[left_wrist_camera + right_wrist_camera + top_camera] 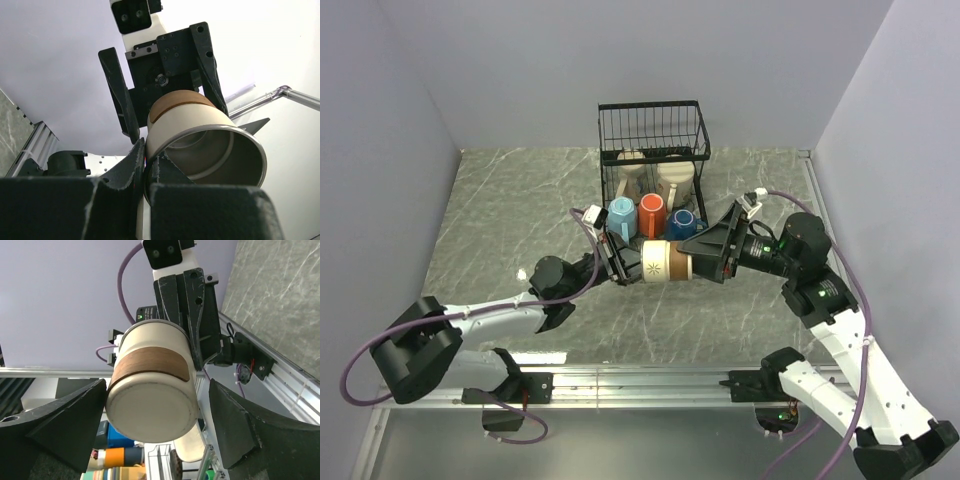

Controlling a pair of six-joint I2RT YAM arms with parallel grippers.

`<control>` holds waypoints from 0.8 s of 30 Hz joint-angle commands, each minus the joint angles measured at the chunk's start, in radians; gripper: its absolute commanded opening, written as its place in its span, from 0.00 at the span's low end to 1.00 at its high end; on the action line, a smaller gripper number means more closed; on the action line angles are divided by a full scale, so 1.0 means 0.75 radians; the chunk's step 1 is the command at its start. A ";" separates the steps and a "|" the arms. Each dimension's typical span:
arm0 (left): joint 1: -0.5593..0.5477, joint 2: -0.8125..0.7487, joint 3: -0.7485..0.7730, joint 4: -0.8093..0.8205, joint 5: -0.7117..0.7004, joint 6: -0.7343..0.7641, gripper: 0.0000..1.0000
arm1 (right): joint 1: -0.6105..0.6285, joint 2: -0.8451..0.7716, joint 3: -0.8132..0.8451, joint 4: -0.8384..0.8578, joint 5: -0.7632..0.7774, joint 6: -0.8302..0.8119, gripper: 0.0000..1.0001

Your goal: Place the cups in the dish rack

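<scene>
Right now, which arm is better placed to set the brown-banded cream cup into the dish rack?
Left. The left tool pinches the rim of the brown-banded cream cup; the right tool stands open around its base, gripping nothing. The dish rack sits just beyond both.

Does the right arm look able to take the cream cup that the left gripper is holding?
Probably yes. The right gripper stands open around the base end of the cream cup, nothing between them, while the left gripper pinches only its rim at the other end.
</scene>
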 commanded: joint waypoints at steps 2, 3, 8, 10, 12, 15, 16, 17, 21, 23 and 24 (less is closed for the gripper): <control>0.007 0.006 0.056 0.126 0.000 0.003 0.00 | 0.039 0.022 0.066 0.083 0.016 0.010 0.89; 0.007 0.008 0.058 0.118 -0.004 0.007 0.00 | 0.047 0.031 0.074 0.081 0.016 0.006 0.88; 0.007 0.024 0.062 0.106 -0.014 0.015 0.00 | 0.049 0.043 0.083 0.046 0.018 -0.023 0.56; 0.009 0.028 0.068 0.069 -0.014 0.023 0.01 | 0.049 0.043 0.073 0.056 0.016 -0.021 0.27; 0.017 0.018 0.101 -0.021 0.006 0.072 0.06 | 0.051 0.051 0.066 0.056 0.014 -0.023 0.12; 0.050 -0.062 0.148 -0.409 0.000 0.215 0.43 | 0.043 0.078 0.103 -0.013 0.002 -0.064 0.00; 0.064 -0.121 0.152 -0.505 -0.008 0.256 0.51 | 0.039 0.088 0.123 -0.041 0.004 -0.112 0.00; 0.078 -0.154 0.158 -0.690 -0.016 0.329 0.66 | 0.031 0.100 0.170 -0.074 0.004 -0.135 0.00; 0.187 -0.319 0.211 -1.223 -0.139 0.536 0.82 | -0.055 0.165 0.252 -0.197 -0.045 -0.229 0.00; 0.220 -0.399 0.224 -1.409 -0.186 0.649 0.85 | -0.106 0.186 0.265 -0.201 -0.100 -0.254 0.00; 0.264 -0.424 0.226 -1.560 -0.204 0.676 0.85 | -0.151 0.210 0.273 -0.207 -0.115 -0.264 0.00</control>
